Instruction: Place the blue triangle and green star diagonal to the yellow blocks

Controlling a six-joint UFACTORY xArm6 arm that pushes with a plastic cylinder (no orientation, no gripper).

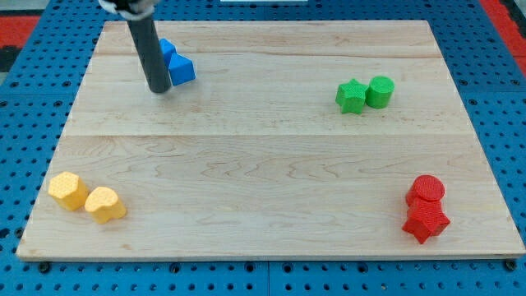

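The blue triangle [182, 70] is found near the board's top-left corner, touching a second blue block [167, 51] that is largely hidden behind the rod, so its shape cannot be made out. The tip [159, 89] is set on the wood just to the view's left of the triangle and slightly below it, so close that contact cannot be ruled out; the triangle thus lies up and to the right of the tip, on the side away from the yellow blocks, and a push from here would be judged to send it further from them. No pincer is carried; only a plain dark matte rod is seen, holding nothing. The green star [351, 96] is placed in the upper right, touching a green cylinder [380, 90] on its right, well apart from the tip. The two yellow blocks [85, 197], rounded and faceted, are set side by side near the bottom-left corner, well below the tip. A red cylinder [427, 189] and a red star [426, 220] are stacked close together at the lower right. All blocks appear to be smooth, plain plastic; the board [263, 164] is pale, smooth, grained wood laid on a blue perforated base [25, 107].
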